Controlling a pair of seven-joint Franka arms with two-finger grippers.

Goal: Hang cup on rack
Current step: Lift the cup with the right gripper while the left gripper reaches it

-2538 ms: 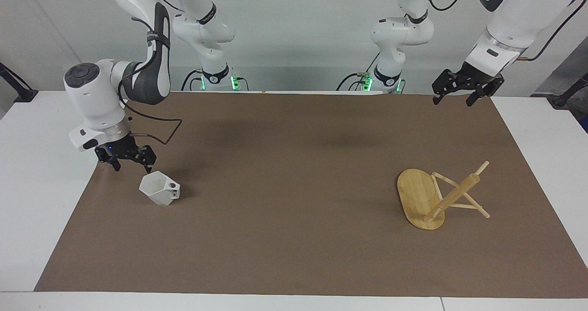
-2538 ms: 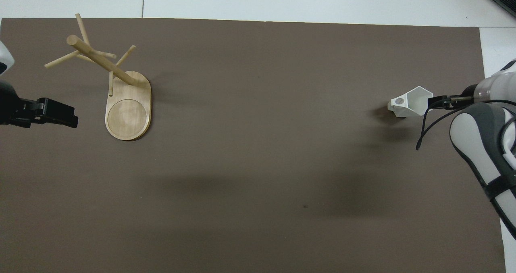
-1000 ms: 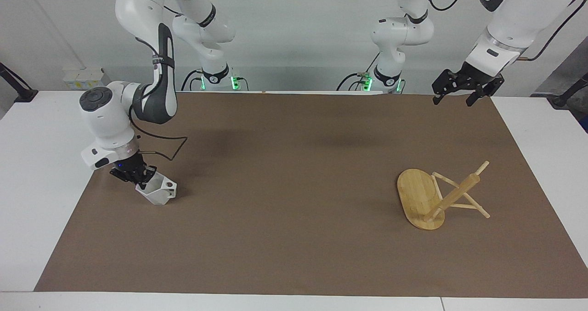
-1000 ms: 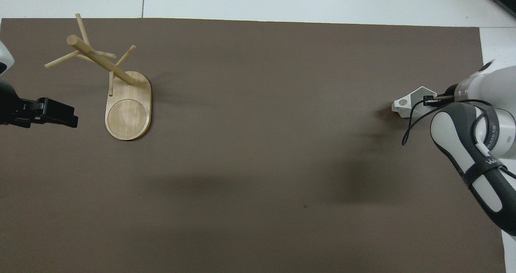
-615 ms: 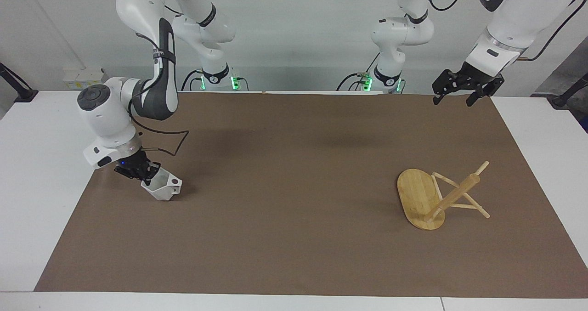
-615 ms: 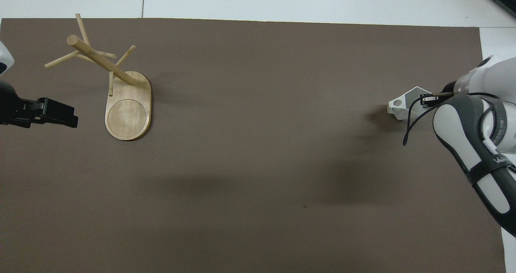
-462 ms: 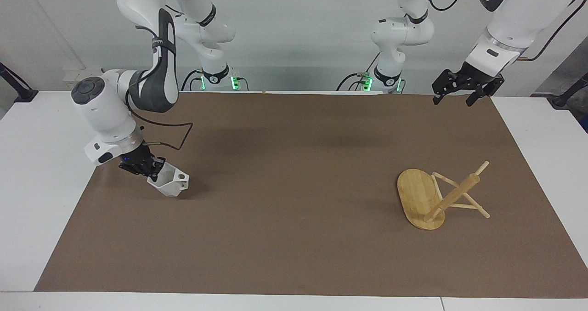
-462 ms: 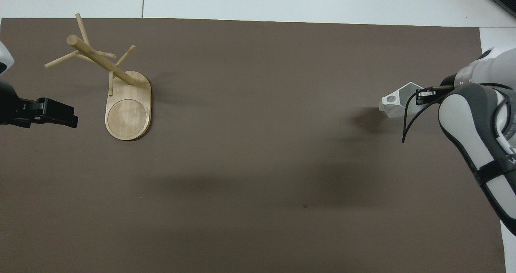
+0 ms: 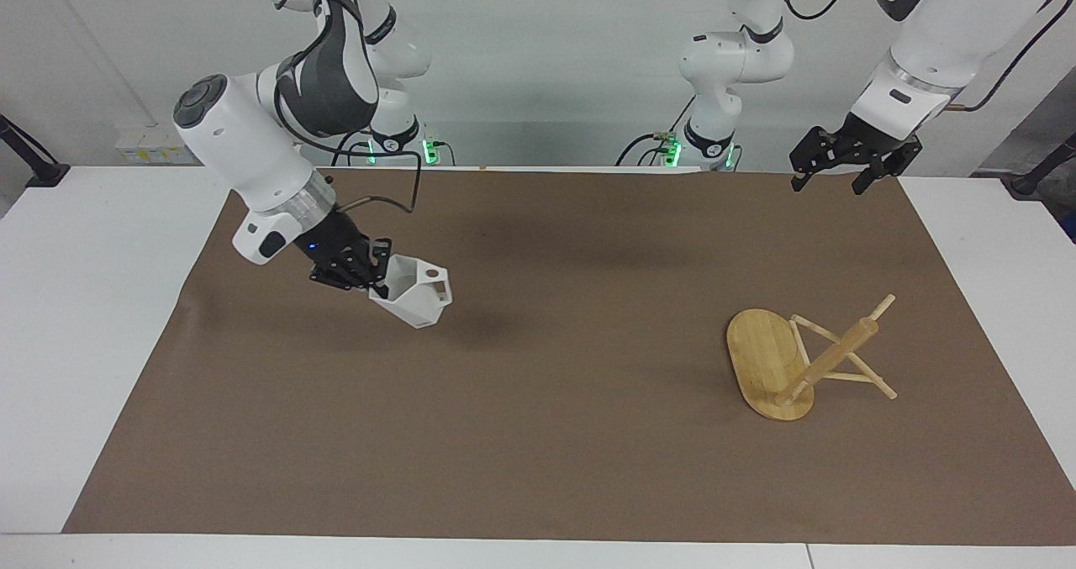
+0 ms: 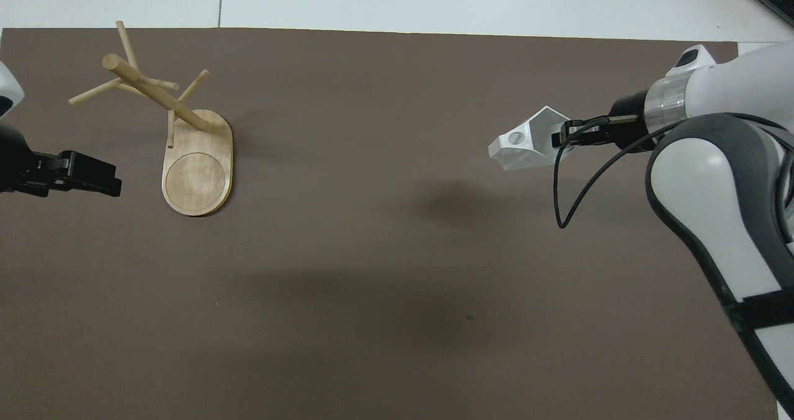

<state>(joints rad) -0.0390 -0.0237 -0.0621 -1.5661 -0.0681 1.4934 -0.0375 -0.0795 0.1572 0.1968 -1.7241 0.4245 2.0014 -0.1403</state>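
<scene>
So far only the pickup is done: my right claw (image 9: 376, 281) is clenched on the rim wall of the cup (image 9: 414, 292) and carries it in the air, clear of the brown mat (image 9: 538, 434) that covers the tabletop (image 9: 76, 317), with its shadow on the mat below. The cup is over the mat's right-arm half, and the rack (image 9: 803, 359) stands well apart from it, toward the left arm's end. Carrying the cup across and slipping its handle over a peg is all yet to do, so I judge the task about a third along.

The cup is small, matte white and faceted, with an angular rim. It hangs tilted in my grip, its mouth turned up and toward my wrist, its blocky handle with the round hole pointing toward the rack's end of the tabletop. That suits a peg, I think, if I keep the hole leading.

The rack is pale bamboo: a flat oval base, a thick post, thin pegs angled outward. No cup hangs on it. In both views the post appears to lean, so I cannot tell how true it stands.

My left claw (image 9: 843, 165) waits, released and empty, over the mat's edge at its own end of the tabletop.
</scene>
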